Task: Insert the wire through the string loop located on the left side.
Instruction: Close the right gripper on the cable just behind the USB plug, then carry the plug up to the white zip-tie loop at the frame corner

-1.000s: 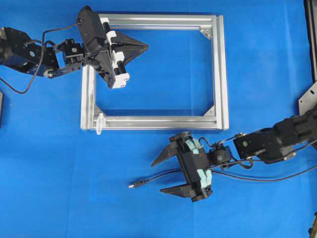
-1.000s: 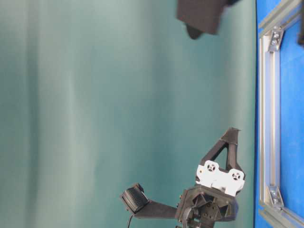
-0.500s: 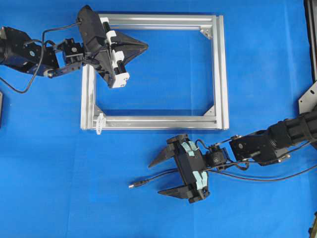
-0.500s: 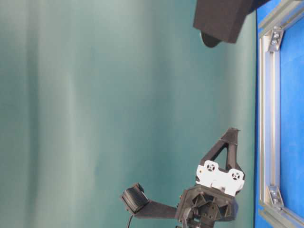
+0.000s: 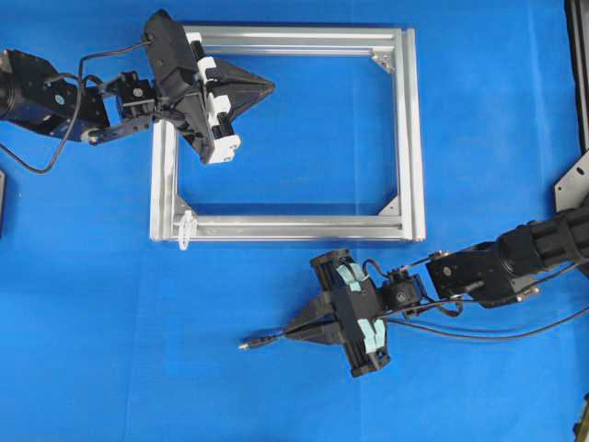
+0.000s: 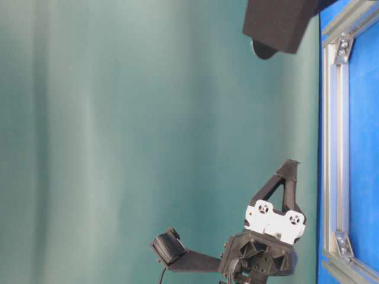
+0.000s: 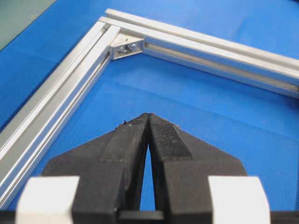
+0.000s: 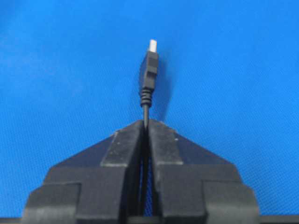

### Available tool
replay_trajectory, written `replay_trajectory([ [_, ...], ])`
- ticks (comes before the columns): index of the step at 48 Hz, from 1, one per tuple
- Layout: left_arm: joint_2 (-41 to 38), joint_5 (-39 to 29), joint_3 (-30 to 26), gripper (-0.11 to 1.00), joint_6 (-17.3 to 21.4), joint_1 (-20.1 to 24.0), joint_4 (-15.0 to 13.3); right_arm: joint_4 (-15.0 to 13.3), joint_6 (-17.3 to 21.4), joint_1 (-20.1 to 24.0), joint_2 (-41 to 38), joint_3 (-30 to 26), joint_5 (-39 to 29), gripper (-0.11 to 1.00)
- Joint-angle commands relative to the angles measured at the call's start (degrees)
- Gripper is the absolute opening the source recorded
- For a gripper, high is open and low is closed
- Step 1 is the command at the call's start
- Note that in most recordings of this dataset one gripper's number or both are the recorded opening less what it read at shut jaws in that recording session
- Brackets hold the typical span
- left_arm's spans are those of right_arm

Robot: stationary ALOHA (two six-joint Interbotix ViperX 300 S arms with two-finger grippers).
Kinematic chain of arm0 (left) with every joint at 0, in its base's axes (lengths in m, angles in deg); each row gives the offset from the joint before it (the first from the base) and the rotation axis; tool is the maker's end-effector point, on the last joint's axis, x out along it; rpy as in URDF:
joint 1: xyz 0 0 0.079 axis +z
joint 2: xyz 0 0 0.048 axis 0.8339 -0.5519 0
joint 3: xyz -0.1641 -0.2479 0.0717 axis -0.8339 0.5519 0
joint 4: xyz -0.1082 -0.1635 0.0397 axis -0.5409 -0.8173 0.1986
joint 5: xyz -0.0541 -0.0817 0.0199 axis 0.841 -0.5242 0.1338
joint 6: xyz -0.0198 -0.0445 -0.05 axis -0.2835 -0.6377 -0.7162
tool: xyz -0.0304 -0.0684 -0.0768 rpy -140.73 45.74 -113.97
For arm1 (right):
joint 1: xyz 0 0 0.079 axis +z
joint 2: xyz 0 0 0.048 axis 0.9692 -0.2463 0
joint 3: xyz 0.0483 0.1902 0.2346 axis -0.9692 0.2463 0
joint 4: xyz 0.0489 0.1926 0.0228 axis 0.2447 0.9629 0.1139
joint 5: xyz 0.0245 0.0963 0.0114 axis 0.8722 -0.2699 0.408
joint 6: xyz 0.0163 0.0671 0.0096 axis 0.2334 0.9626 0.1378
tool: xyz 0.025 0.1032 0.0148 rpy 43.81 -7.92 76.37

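While the left gripper [image 5: 262, 87] hangs closed and empty over the frame [image 5: 409, 138], the right gripper [image 5: 293, 332] pinches the wire [image 5: 267, 340] just behind its plug.

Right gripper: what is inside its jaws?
The right gripper is shut on the wire; its plug sticks out ahead. The clamped stretch of wire is hidden between the fingers.

The left gripper [image 7: 148, 122] is seen from behind, its black jaws pressed together at the tips with nothing held between them. A silver frame [image 7: 56, 88] is laid on the blue cloth [image 7: 210, 112] ahead, two of its rails being joined at a corner bracket [image 7: 126, 45] beyond the tips.
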Motion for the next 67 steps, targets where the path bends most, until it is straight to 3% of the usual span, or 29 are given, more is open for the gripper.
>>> replay_trajectory([
  [1, 1.6, 0.3, -0.4, 0.00, -0.1, 0.2, 0.2, -0.1, -0.1, 0.0, 1.0, -0.7, 0.3, 0.00],
  [13, 1.6, 0.3, -0.4, 0.00, -0.2, 0.2, 0.2, -0.1, 0.3, 0.0, 3.7, -0.2, -1.8, 0.00],
  [33, 1.6, 0.3, -0.4, 0.00, -0.3, 0.2, 0.2, -0.1, -0.2, 0.0, 14.4, 0.0, -14.3, 0.00],
  [67, 1.6, 0.1, -0.4, 0.00, -0.4, 0.2, 0.2, -0.2, -0.3, 0.0, 14.6, 0.0, -14.6, 0.00],
])
